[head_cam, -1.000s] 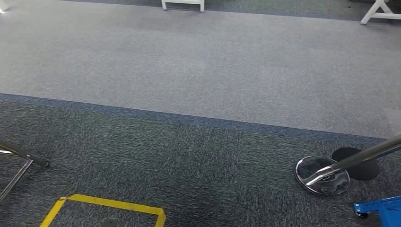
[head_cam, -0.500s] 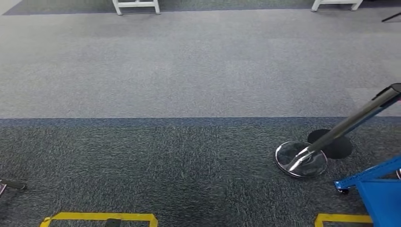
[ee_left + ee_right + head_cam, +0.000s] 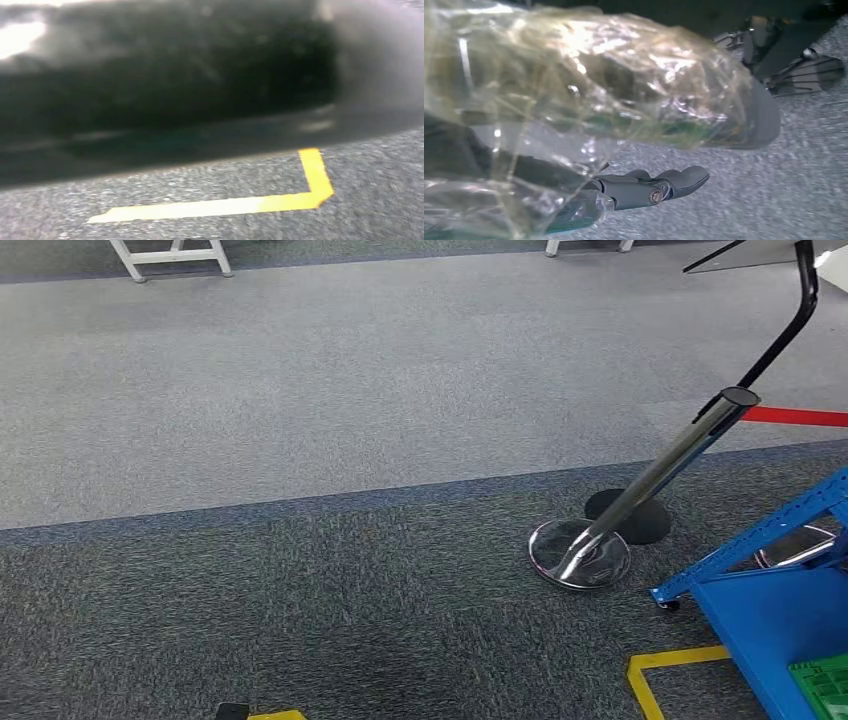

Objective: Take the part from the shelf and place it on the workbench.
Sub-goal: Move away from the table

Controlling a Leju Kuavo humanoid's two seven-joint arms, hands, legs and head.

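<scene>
Close in, the right wrist view shows the right robot hand [image 3: 639,187] empty and itself wrapped in crinkled clear plastic that hides most of the fingers [image 3: 674,181], a few dark ones poking out beneath it above grey carpet. Whether the left robot hand is spread or curled I cannot tell; its wrist view gives a dark blur and a yellow tape corner [image 3: 310,192] on the floor. From the head view, yellow floor tape [image 3: 665,670] lies nearest, beside a blue metal frame [image 3: 770,590] with a green crate [image 3: 825,690] at the right edge. Just beyond stands a chrome stanchion [image 3: 640,490] — a red belt [image 3: 795,417] runs off from its top. Farther off, paler carpet [image 3: 350,390] reaches white furniture legs [image 3: 170,258].
</scene>
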